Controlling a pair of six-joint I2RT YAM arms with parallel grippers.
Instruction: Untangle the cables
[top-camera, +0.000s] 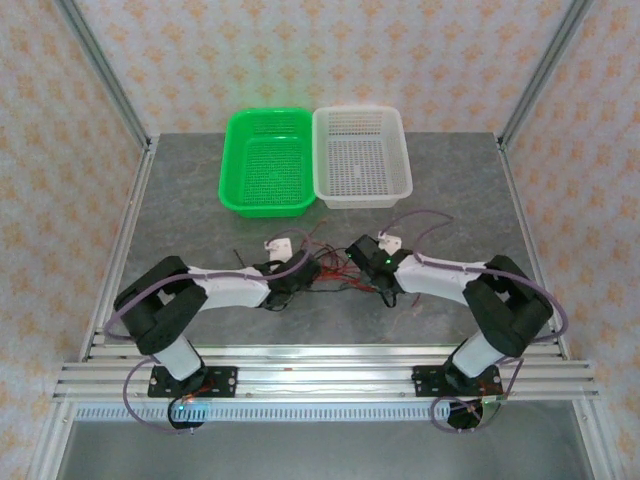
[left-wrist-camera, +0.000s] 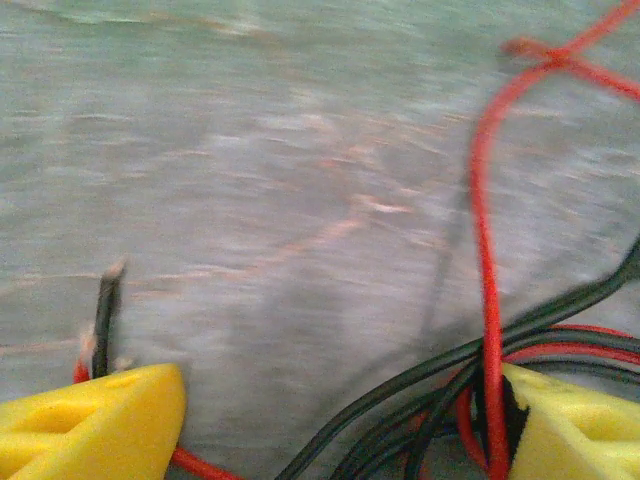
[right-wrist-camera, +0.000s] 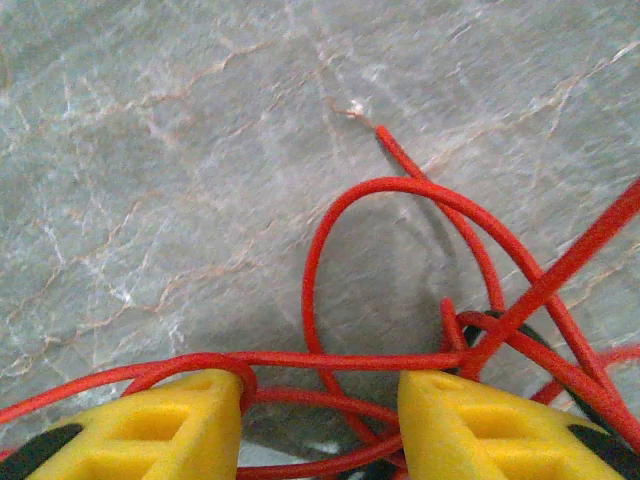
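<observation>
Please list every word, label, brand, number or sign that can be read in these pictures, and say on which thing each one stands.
No text can be read in any view.
Two small white tags beside the cables: too small to tell whether they bear print.
Green basket, white basket: no label visible.

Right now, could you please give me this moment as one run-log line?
left gripper: jaws open, among cables | right gripper: jaws open, cables across gap | cables: tangled on table
</observation>
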